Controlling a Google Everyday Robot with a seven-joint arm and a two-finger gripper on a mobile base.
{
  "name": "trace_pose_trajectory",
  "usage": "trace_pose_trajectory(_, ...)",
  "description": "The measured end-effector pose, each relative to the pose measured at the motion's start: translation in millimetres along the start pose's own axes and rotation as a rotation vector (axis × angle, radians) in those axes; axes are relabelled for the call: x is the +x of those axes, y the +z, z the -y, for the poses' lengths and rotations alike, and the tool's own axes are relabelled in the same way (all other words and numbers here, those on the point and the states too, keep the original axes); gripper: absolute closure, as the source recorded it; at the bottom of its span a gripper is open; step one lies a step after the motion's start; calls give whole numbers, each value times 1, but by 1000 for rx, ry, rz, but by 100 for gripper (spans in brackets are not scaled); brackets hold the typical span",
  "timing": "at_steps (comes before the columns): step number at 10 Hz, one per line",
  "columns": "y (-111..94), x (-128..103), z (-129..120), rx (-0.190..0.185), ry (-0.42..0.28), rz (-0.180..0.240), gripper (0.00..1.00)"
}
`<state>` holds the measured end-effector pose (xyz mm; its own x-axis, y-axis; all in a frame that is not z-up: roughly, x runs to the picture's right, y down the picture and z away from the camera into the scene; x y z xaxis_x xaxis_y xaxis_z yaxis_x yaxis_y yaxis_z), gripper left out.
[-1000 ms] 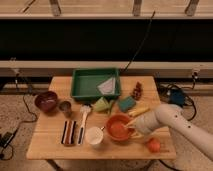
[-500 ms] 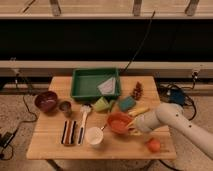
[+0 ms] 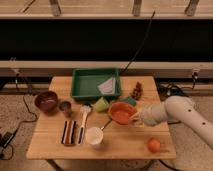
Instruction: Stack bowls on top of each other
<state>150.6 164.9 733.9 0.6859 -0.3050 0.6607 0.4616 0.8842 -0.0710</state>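
The orange-red bowl [image 3: 121, 112] is tilted a little and held above the table's middle right. My gripper [image 3: 135, 117] is shut on its right rim, and the white arm reaches in from the right. The maroon-brown bowl [image 3: 46, 101] stands upright at the table's left edge, far from the gripper.
A green tray [image 3: 80, 90] holding a white paper sits at the back. A small metal cup [image 3: 65, 106] is beside the maroon bowl. A white cup [image 3: 94, 135], utensils [image 3: 72, 131], a green item [image 3: 101, 104], a brown item [image 3: 137, 91] and an orange fruit [image 3: 154, 145] lie around the table.
My gripper has lifted the orange-red bowl off the table; it sits higher in view than before. The maroon bowl has not moved.
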Motion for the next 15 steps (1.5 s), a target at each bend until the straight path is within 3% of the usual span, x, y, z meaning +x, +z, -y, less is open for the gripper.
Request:
trace_pose_trajectory(2, -10, -4, 29, 35, -54, -17, 100)
trace_pose_trajectory(4, -6, -16, 50, 46, -91, -12, 100)
trace_pose_trajectory(11, -7, -11, 51, 41, -106, -27, 100)
trace_pose_trajectory(13, 0, -10, 76, 46, -162, -24, 100)
trace_pose_trajectory(15, 19, -10, 120, 51, -235, -14, 100)
